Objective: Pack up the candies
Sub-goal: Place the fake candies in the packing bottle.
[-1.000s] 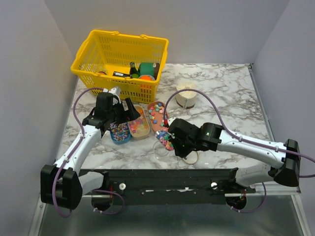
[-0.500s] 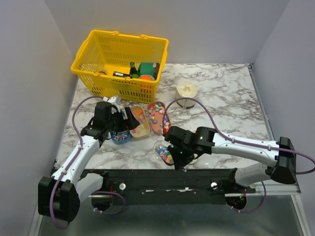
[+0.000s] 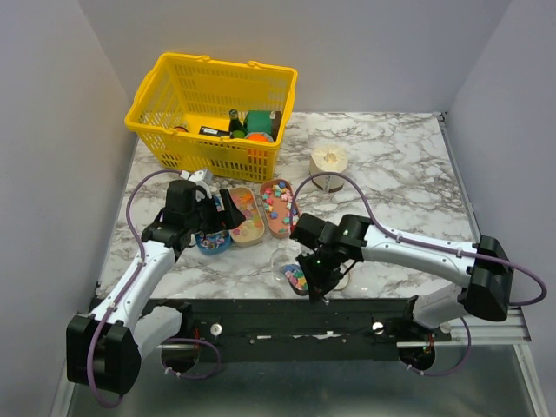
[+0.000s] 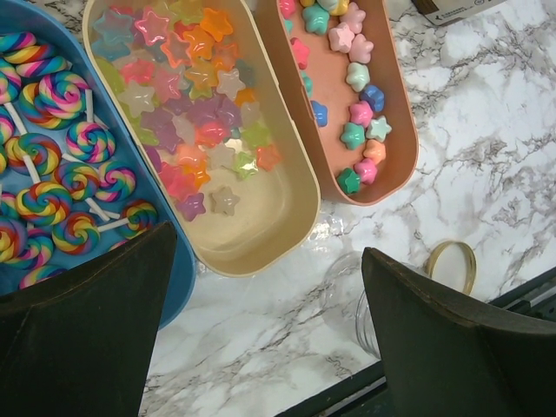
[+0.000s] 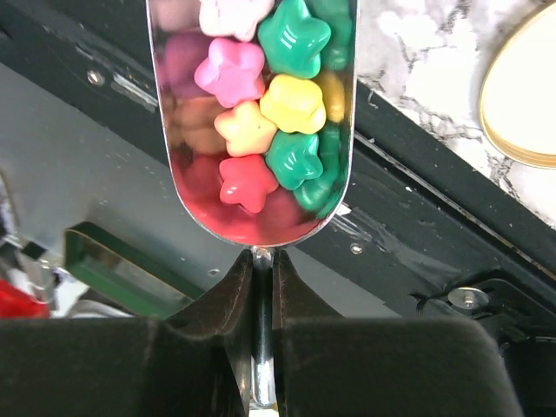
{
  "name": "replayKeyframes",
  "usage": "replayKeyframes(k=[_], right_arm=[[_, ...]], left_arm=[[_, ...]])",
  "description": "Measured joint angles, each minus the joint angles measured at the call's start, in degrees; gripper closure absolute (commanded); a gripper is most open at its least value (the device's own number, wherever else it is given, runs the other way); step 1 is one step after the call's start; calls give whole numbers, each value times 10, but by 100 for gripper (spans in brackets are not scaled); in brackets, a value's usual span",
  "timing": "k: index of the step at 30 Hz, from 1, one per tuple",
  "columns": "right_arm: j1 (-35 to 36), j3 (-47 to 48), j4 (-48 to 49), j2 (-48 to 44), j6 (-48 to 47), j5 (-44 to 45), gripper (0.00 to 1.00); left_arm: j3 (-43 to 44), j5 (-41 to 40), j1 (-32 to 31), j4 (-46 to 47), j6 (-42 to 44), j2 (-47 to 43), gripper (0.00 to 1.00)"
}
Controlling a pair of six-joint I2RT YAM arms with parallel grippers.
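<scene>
The right gripper (image 5: 261, 291) was squeezed shut on the thin handle of a shiny metal scoop (image 5: 252, 226). The scoop was full of candies (image 5: 261, 95). They were little stars in pink, green, yellow, orange and red. The scoop hung over the black bar (image 5: 417, 217) at the near edge of the table (image 3: 400, 174). From above, it was just beside a clear jar (image 3: 280, 258). A round lid (image 5: 493, 130) lay on the table close to the right gripper.

The left gripper (image 4: 269, 252) was wide open and held nothing. It hung above three long trays that sat side by side. The blue tray (image 4: 174, 287) on the left held swirly lollipops (image 4: 52, 200) on white sticks. The cream tray (image 4: 295, 217) in the middle held see-through stars in many colours, mostly at its far end. The pink tray (image 4: 401, 148) on the right held more star candies in pink, green, blue and orange.

Behind the trays stood a yellow basket (image 3: 174, 95) with a few things inside it. I could not tell what they were. A small round white tub (image 3: 328, 165) stood on the table to the right of the basket, well apart from the trays.
</scene>
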Motion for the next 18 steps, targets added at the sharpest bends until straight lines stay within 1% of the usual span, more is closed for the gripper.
replayKeyframes(k=[11, 18], right_arm=[[-56, 17, -17, 23, -9, -76, 99], [-76, 31, -21, 30, 17, -138, 99]], left_arm=[[0, -11, 0, 0, 2, -4, 1], [0, -18, 0, 0, 4, -5, 1]])
